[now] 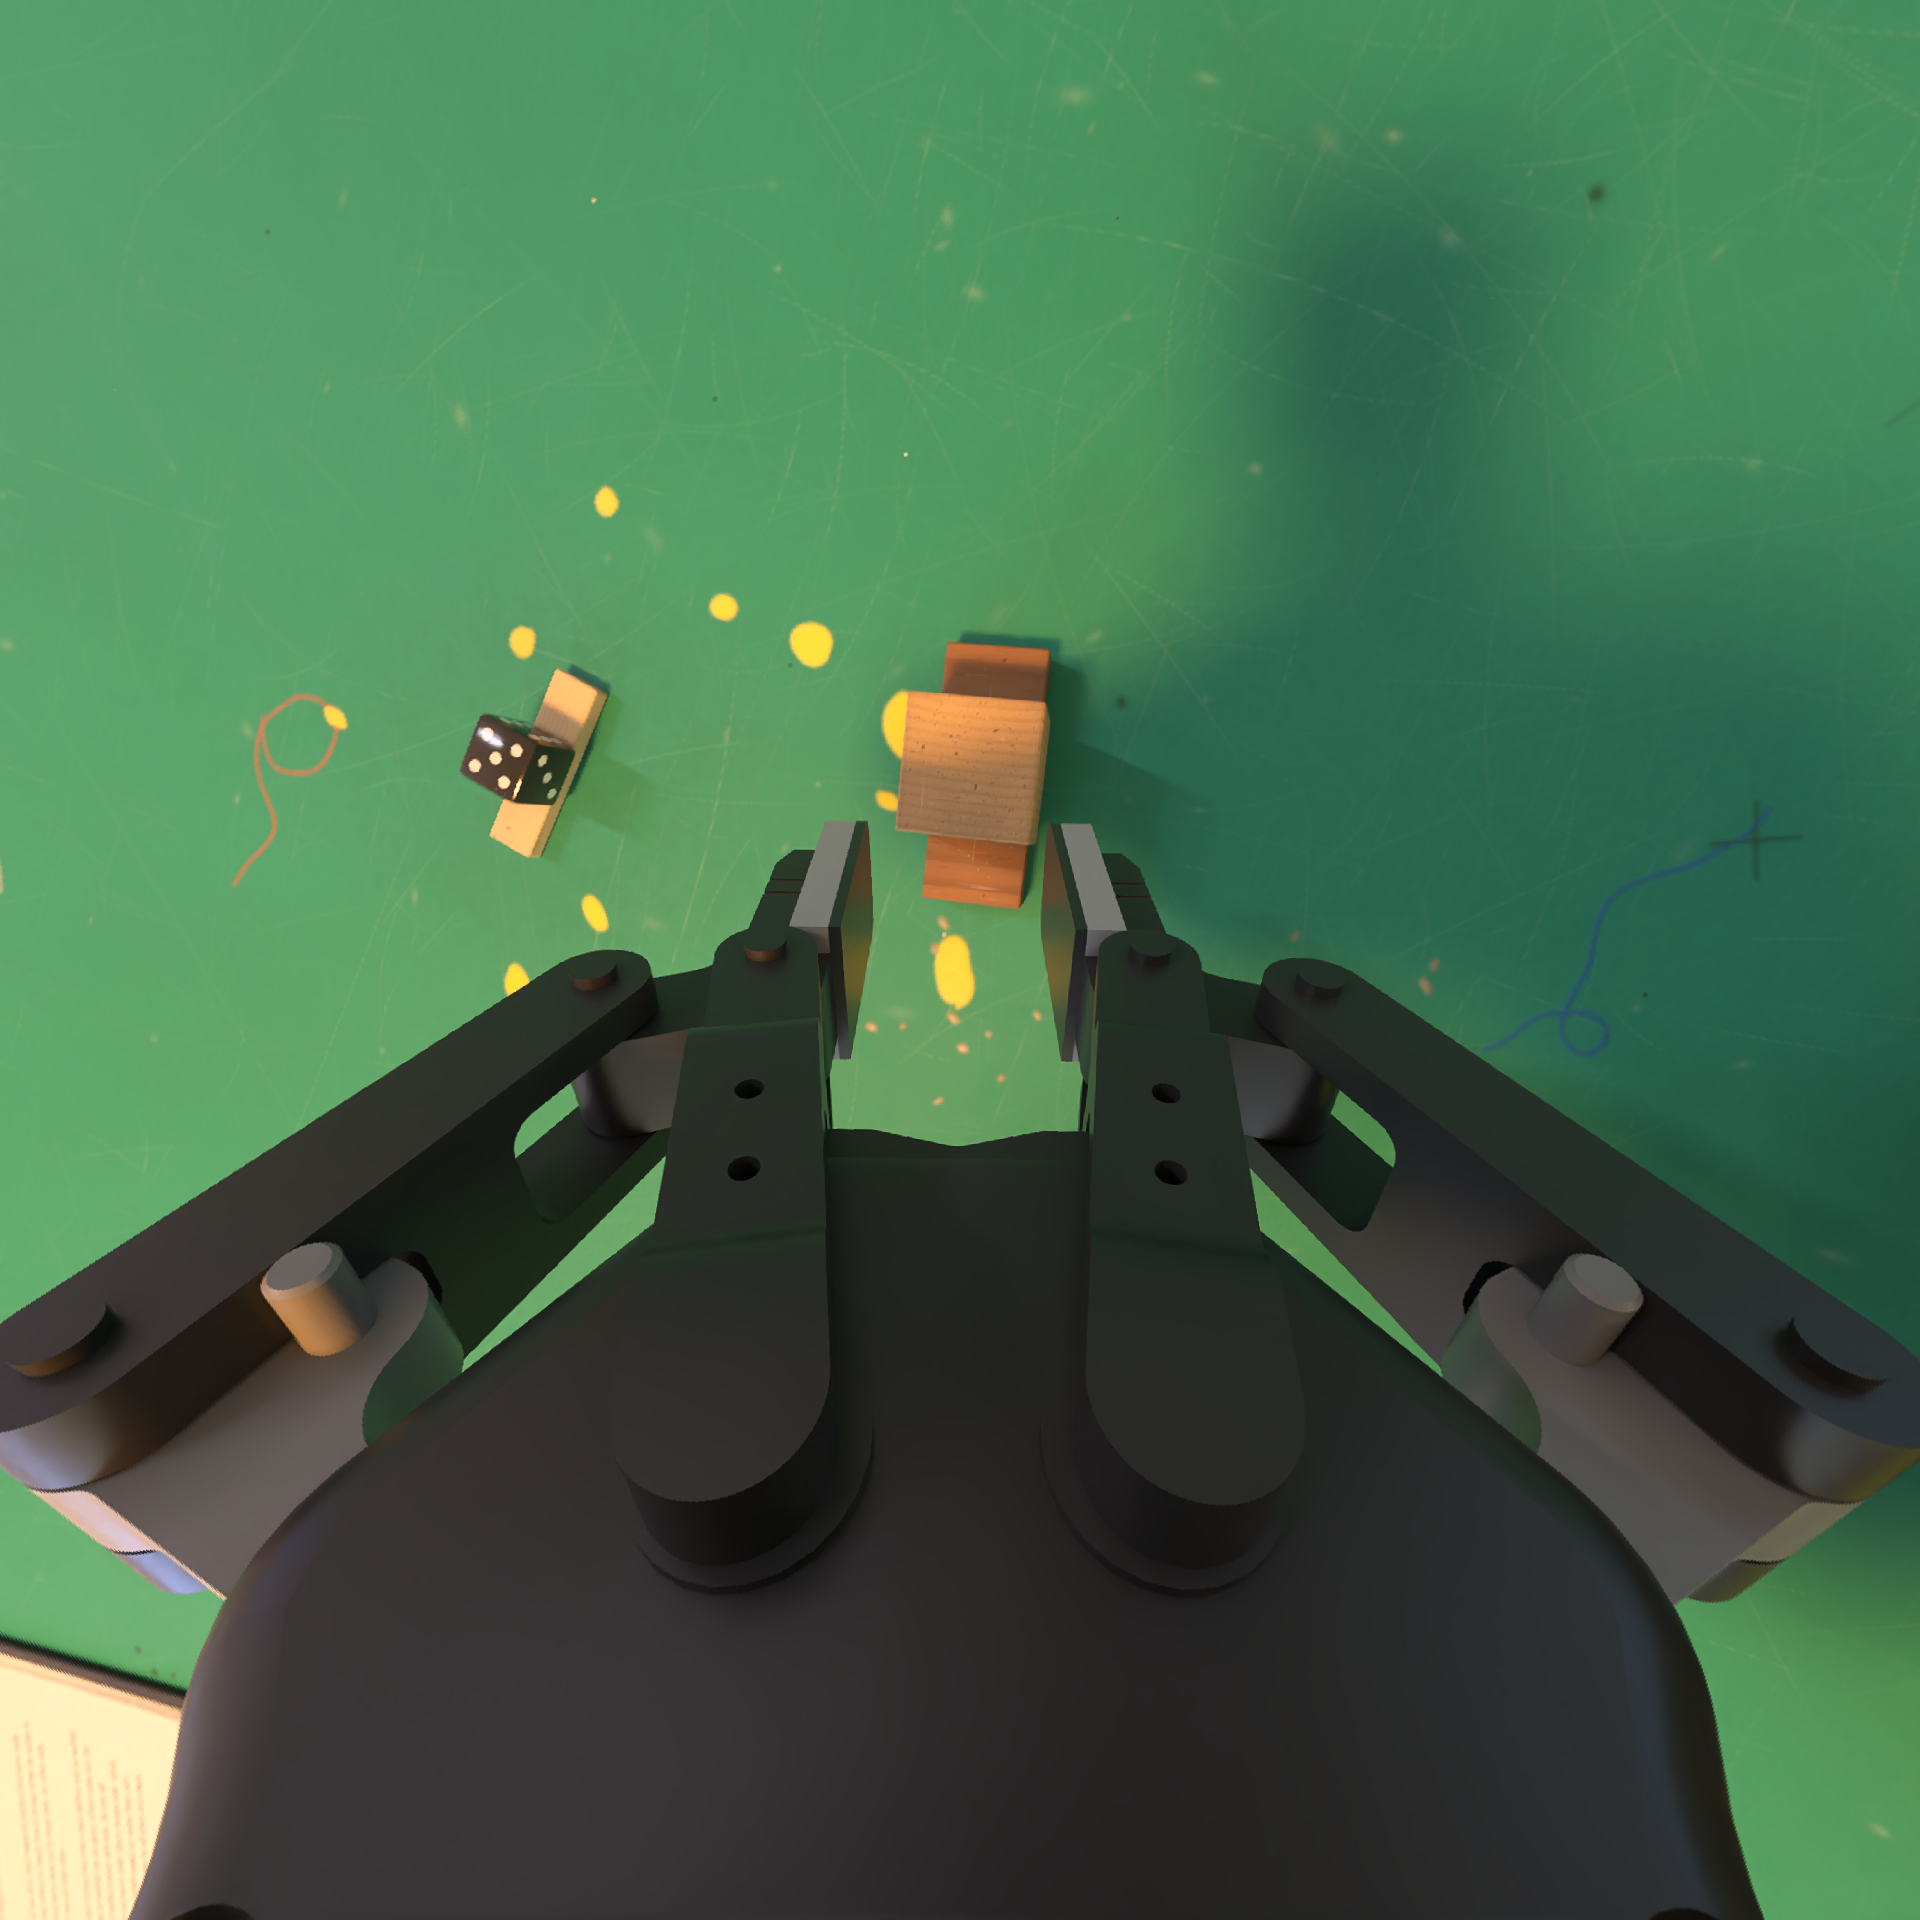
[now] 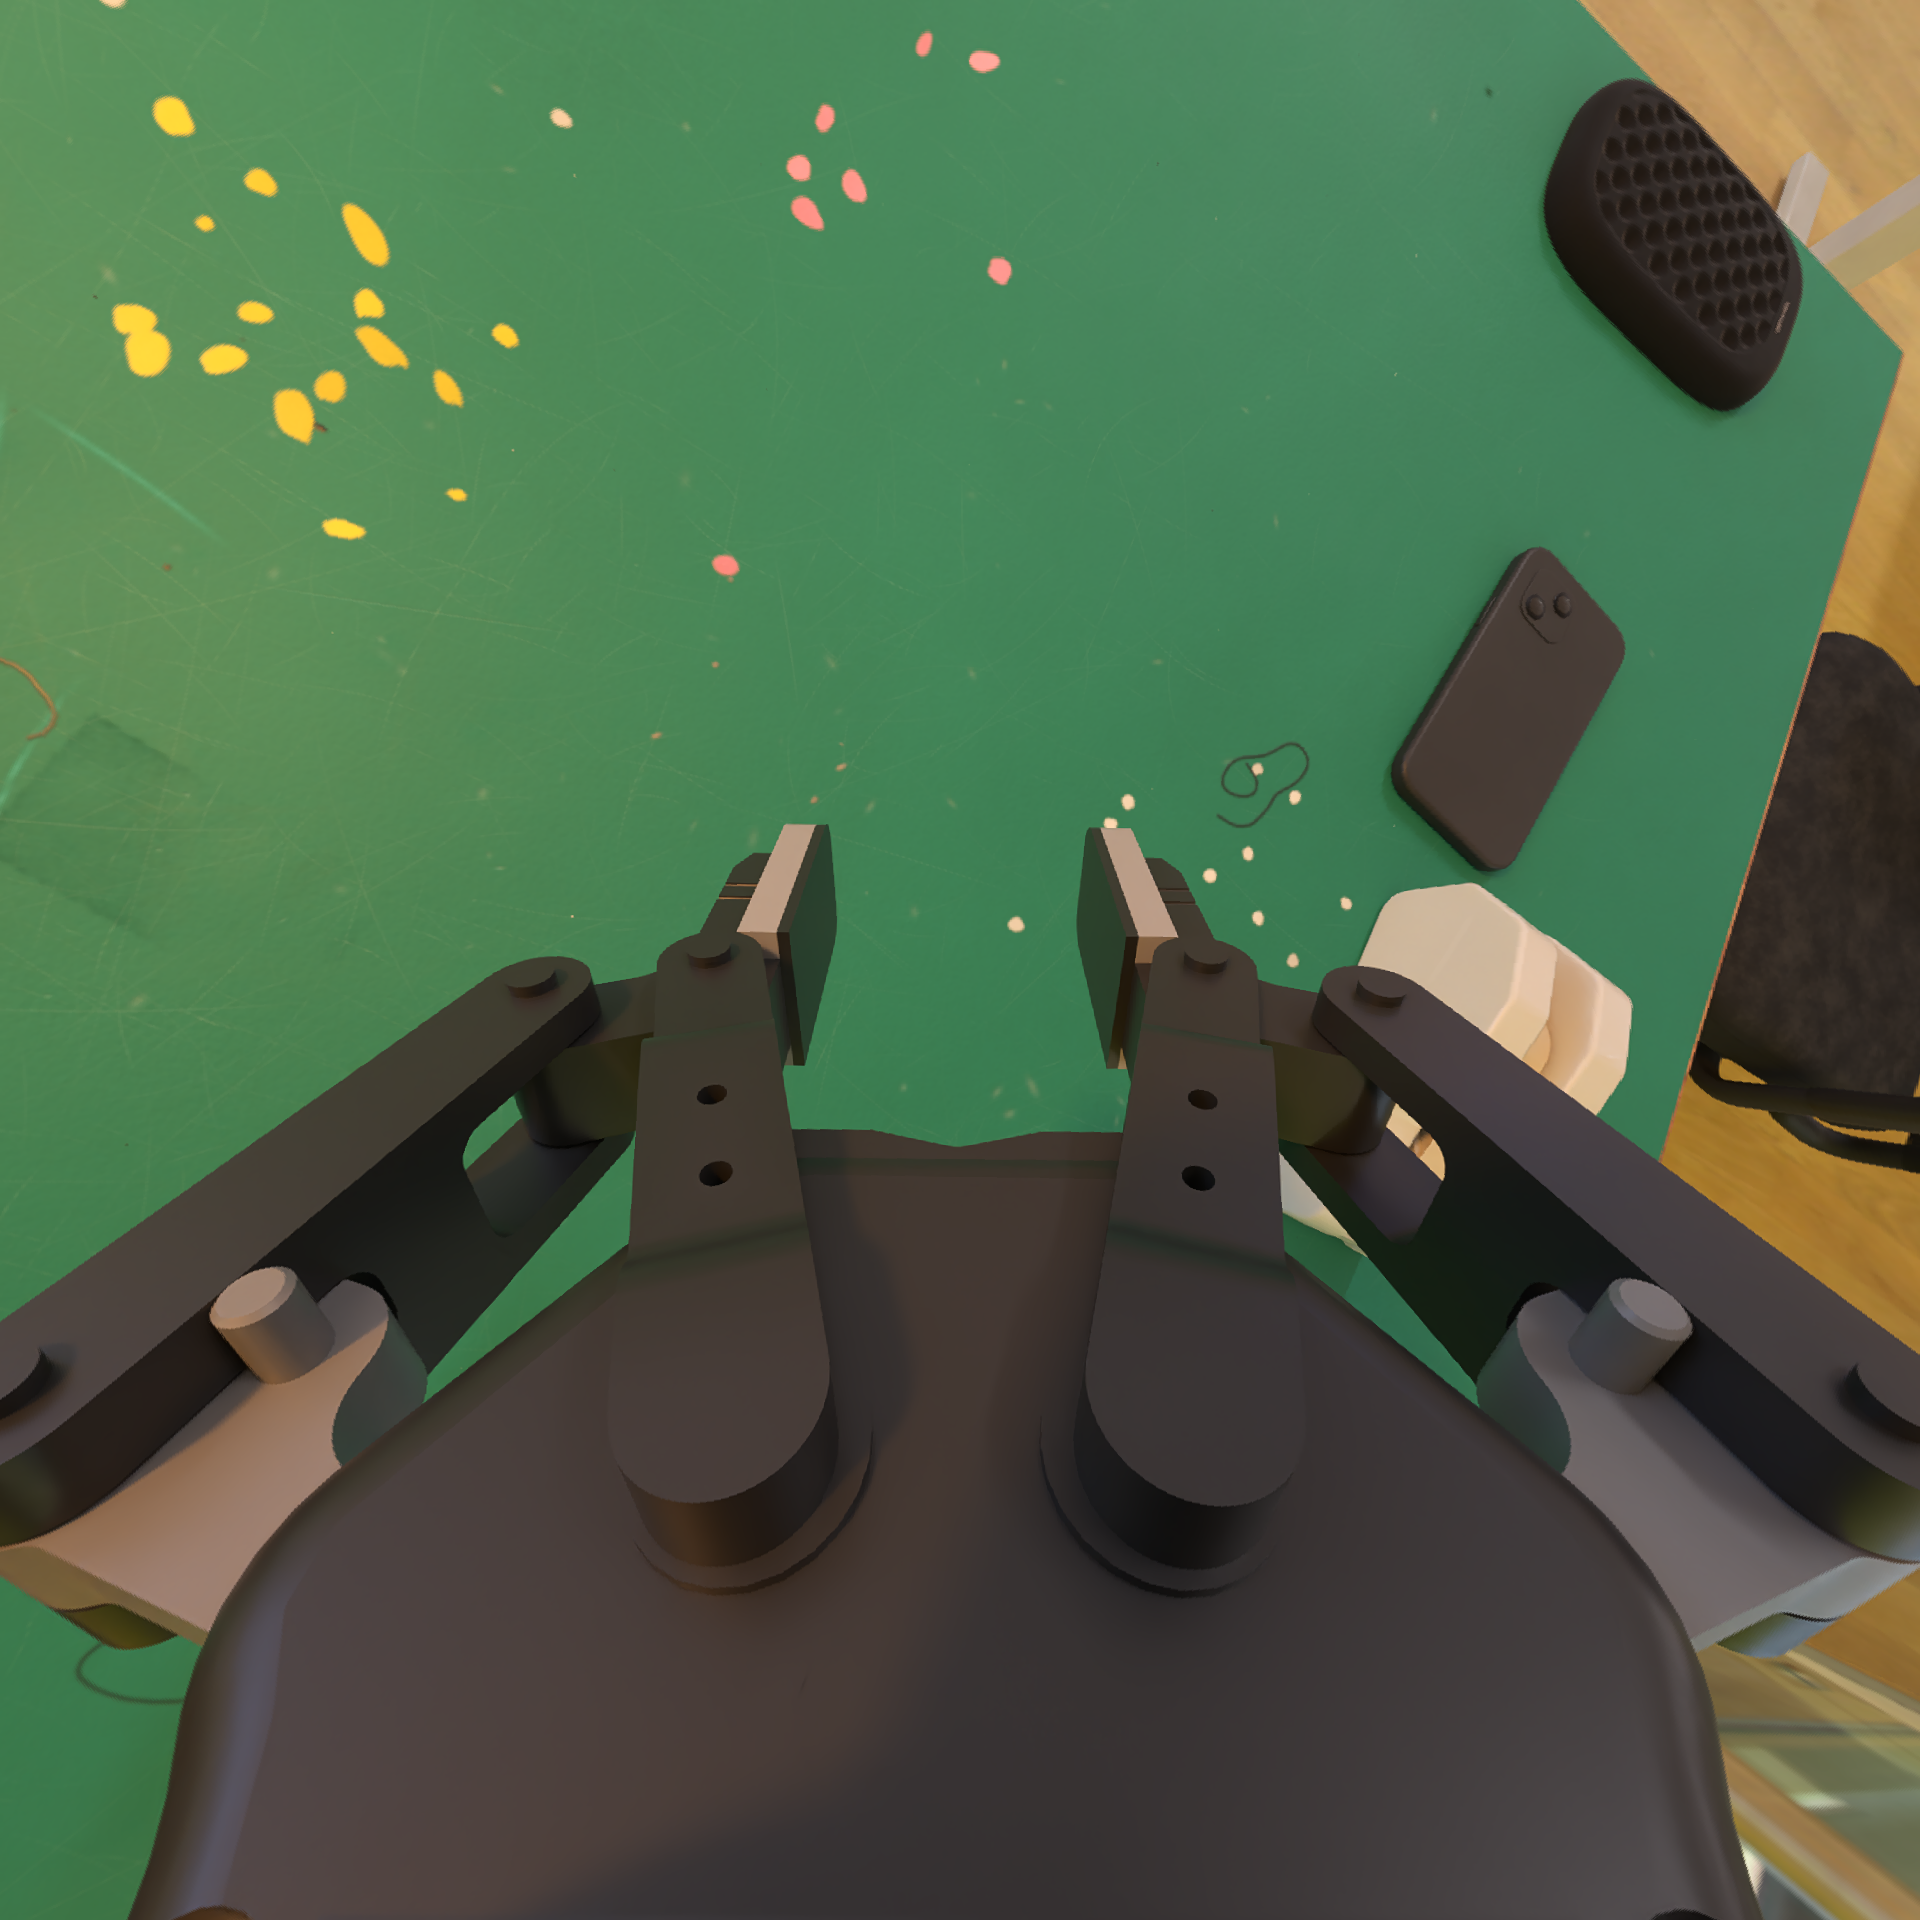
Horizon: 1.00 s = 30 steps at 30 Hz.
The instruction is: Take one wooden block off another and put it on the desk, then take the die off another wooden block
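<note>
Left wrist view gives us the left gripper (image 1: 956, 883) above the green desk (image 1: 1039, 312), its fingers (image 1: 831, 883) spread apart and holding nothing. Just ahead of the fingertips we see a pale wooden block (image 1: 971, 769) lying crosswise on top of a darker orange-brown wooden block (image 1: 975, 871), whose two ends show at the near and far sides of the pale one. Off to the left, well apart from that stack, we find a black die (image 1: 515, 758) with white pips sitting on a thin light wooden block (image 1: 566, 717) that lies flat on the desk; the die overhangs the block's left edge. Yellow paint spots (image 1: 810, 644) are scattered around both stacks, with a brown scribble (image 1: 281, 769) at the far left and a blue scribble (image 1: 1600, 956) at the right. A printed page (image 1: 73, 1787) shows at the lower left corner.

In the right wrist view we see the right gripper (image 2: 956, 914) over a bare stretch of desk, fingers spread and empty. To its right lie a dark phone (image 2: 1507, 717), face down, a black perforated oval object (image 2: 1673, 244) near the far corner, and a cream-coloured object (image 2: 1486, 966) partly hidden behind the gripper's linkage. Yellow and pink spots (image 2: 821, 187) dot the surface farther off.
</note>
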{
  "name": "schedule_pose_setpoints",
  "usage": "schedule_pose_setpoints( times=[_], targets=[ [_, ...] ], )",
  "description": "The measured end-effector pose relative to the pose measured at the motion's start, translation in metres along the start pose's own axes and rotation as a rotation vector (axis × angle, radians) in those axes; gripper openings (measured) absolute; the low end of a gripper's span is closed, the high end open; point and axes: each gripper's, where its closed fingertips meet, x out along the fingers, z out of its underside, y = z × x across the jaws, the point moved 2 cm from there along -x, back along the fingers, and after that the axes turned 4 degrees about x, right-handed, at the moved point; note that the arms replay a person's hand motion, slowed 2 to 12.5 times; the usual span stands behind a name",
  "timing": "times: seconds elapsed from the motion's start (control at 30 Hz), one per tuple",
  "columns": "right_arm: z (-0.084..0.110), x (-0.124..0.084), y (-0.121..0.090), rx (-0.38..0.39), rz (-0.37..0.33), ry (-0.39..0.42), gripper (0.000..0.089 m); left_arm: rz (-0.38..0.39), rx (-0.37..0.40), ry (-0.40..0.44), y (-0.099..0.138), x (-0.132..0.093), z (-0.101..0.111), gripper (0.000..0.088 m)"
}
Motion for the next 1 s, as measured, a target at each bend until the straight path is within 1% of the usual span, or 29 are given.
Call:
schedule_pose_setpoints(
  times=[0.33, 0.5, 0.67, 0.77, 0.93, 1.0],
  targets=[
    [0.002, 0.002, 0.000, 0.000, 0.003, -0.017, 0.0427, 0.022, 0.069, 0.043, 0.001, 0.015, -0.009, 0.0328],
    [0.003, 0.003, -0.001, -0.002, 0.001, -0.021, 0.0427, 0.041, 0.089, 0.037, -0.001, 0.022, -0.010, 0.0337],
    [0.003, 0.003, -0.001, -0.006, -0.001, -0.026, 0.0428, 0.070, 0.084, 0.041, -0.001, 0.027, -0.013, 0.0340],
    [0.004, 0.003, -0.001, -0.007, -0.002, -0.031, 0.0429, 0.083, 0.065, 0.024, -0.003, 0.030, -0.012, 0.0340],
    [0.005, 0.003, -0.001, -0.010, 0.000, -0.038, 0.0430, 0.119, 0.049, 0.007, 0.000, 0.033, -0.011, 0.0305],
    [0.005, 0.003, -0.001, -0.011, -0.001, -0.039, 0.0430, 0.124, 0.048, 0.006, 0.000, 0.034, -0.012, 0.0276]
  ],
)
